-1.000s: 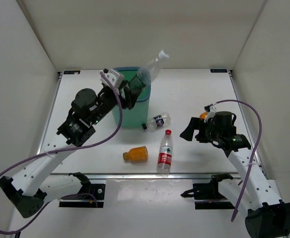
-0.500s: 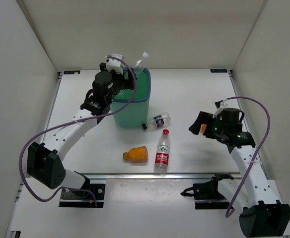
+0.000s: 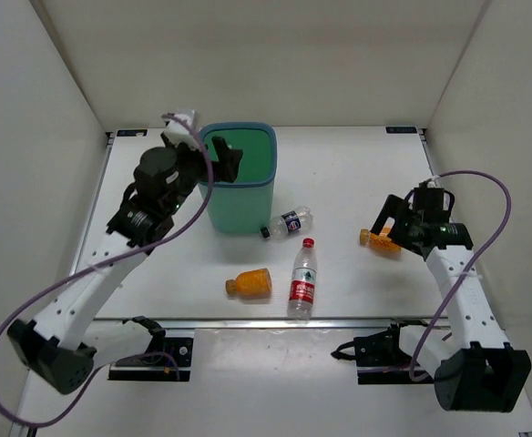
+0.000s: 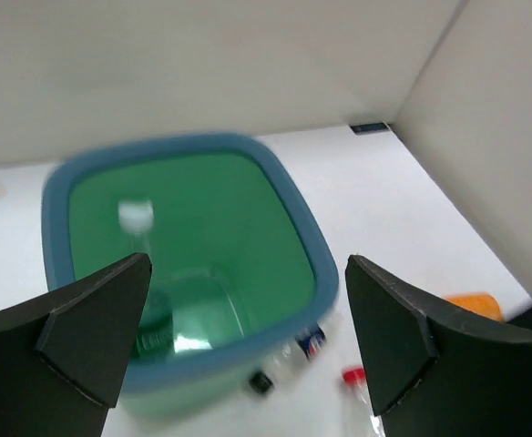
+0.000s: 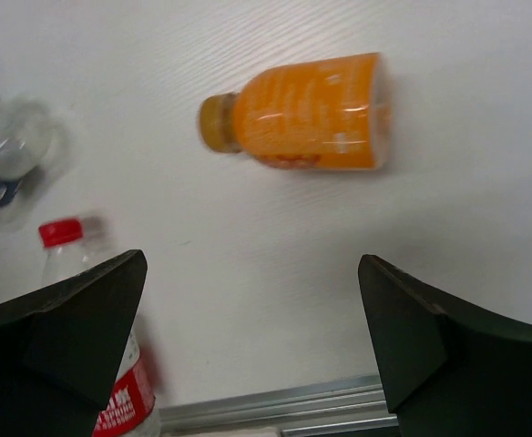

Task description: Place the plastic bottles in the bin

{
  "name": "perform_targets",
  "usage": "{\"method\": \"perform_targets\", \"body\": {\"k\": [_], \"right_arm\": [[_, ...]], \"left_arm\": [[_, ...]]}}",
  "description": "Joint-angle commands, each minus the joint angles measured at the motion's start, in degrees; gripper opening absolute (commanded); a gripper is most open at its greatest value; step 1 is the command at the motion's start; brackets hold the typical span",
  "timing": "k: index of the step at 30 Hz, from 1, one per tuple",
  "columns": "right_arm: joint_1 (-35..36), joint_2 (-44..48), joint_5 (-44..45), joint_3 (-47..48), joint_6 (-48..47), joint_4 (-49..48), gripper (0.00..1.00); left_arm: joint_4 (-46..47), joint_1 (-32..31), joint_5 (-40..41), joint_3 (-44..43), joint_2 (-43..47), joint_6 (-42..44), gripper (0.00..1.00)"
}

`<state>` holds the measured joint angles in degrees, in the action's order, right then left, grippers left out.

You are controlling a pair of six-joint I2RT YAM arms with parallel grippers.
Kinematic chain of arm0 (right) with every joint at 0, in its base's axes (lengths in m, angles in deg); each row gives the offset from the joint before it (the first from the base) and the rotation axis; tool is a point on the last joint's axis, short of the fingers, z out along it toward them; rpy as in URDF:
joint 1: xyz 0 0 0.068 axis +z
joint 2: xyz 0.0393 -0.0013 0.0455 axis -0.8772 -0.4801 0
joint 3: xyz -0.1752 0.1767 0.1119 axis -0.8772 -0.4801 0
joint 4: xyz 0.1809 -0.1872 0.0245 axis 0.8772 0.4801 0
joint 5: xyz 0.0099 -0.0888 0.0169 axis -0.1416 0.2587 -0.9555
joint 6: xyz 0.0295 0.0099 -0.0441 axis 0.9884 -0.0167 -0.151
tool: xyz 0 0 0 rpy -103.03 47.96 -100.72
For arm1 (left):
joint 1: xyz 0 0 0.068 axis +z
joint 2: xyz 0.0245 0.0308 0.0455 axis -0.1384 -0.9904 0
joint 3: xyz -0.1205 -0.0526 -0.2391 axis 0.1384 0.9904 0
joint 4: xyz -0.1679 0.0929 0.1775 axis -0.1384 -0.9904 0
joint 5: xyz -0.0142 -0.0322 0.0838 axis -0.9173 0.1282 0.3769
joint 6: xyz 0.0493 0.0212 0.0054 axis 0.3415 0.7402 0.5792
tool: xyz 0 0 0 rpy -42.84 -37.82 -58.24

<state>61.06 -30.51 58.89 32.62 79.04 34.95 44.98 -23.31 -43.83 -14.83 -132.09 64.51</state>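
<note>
The teal bin (image 3: 244, 211) stands at the back left, green inside. My left gripper (image 3: 217, 155) hovers open over its left rim, holding nothing. In the left wrist view a clear bottle (image 4: 166, 319) with a pale cap lies inside the bin (image 4: 295, 218), below my open gripper (image 4: 248, 341). On the table lie a blue-labelled bottle (image 3: 289, 222), a red-labelled bottle (image 3: 304, 279) and an orange bottle (image 3: 250, 283). A second orange bottle (image 3: 378, 240) lies at the right, just under my open right gripper (image 3: 396, 225). The right wrist view shows that bottle (image 5: 307, 111) beyond the open gripper (image 5: 252, 337).
White walls close in the table on three sides. A metal rail (image 3: 284, 323) runs along the near edge. In the right wrist view the red-capped bottle (image 5: 64, 238) and the blue-labelled bottle (image 5: 6, 155) lie at the left.
My left gripper opened and let the clear bottle drop into the bin, then drew back to the left. The right arm swung right and now stands over the orange bottle.
</note>
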Motion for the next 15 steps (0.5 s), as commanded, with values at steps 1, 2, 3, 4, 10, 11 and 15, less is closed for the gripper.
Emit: {"method": "perform_targets", "body": {"k": [1, 2, 3, 4, 10, 11, 15], "right_arm": [[-2.22, -3.37, 7.07, 3.13, 4.50, 2.74, 0.99], [-1.51, -3.47, 8.56, 2.61, 7.83, 2.66, 0.99], [-0.11, -3.56, 10.41, 1.91, 9.35, 2.75, 1.00], [-0.01, -3.47, 11.21, 0.77, 12.67, 1.88, 0.99], [-2.73, -3.47, 10.34, -5.82, 24.72, -8.48, 0.99], [-2.65, -3.99, 10.42, -6.10, 26.13, -9.20, 0.99], [-0.02, -5.75, 16.82, -6.89, 32.37, -14.19, 0.99]], "left_arm": [[-10.03, -0.81, -3.16, 7.60, 7.67, -7.07, 0.98], [-12.40, -0.81, -3.68, 10.50, 10.13, -8.39, 0.99], [-14.60, -0.64, -4.12, 11.92, 11.38, -8.92, 0.99], [-15.58, 0.23, -5.60, 14.72, 13.48, -10.15, 0.99], [-21.04, 2.79, -8.87, 23.35, 21.57, -15.60, 0.98], [-21.30, 2.88, -9.22, 24.06, 22.02, -16.39, 0.98], [-21.65, 2.70, -11.77, 25.56, 22.64, -16.32, 0.99]]}}
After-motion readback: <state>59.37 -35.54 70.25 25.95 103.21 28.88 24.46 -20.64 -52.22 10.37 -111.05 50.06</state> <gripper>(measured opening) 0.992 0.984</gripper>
